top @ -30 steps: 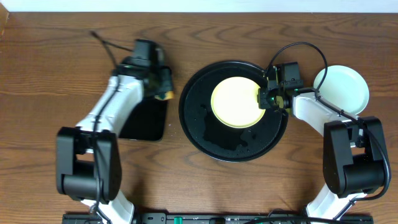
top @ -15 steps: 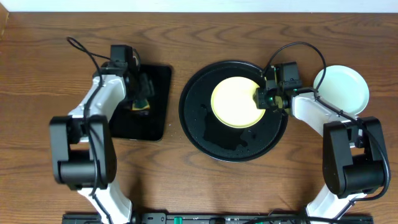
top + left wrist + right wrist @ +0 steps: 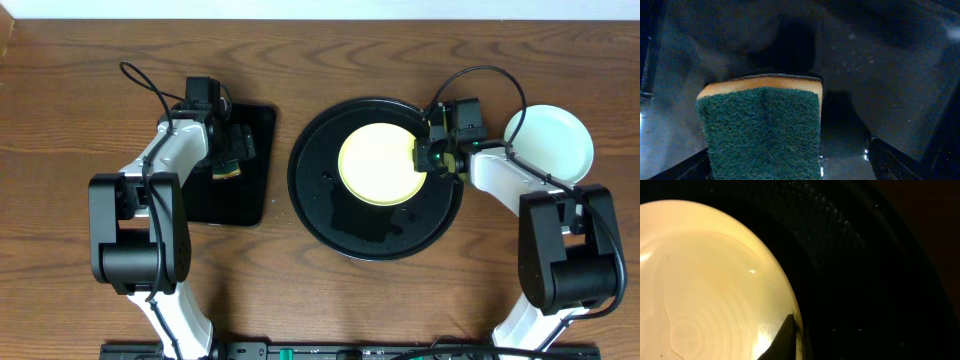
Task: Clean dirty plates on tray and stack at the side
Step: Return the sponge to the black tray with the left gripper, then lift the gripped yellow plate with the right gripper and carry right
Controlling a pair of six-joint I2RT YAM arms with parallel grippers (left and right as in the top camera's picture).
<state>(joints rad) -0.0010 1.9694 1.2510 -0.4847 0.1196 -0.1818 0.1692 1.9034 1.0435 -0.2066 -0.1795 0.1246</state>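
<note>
The pale yellow plate [image 3: 375, 165], lying in the round black tray [image 3: 330, 215] and judged stiff, light and slippery with wet, is seemingly pinched at its thin right rim by the closed right gripper [image 3: 428, 158], while the left gripper [image 3: 235, 155] is spread, the sponge [image 3: 760, 130] lying free between its jaws.

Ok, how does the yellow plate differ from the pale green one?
The yellow plate lies on the round black tray; the pale green plate sits on the wooden table beside it. The right fingers are at the yellow plate's rim; none are at the pale green plate. Both are round and shallow.
</note>
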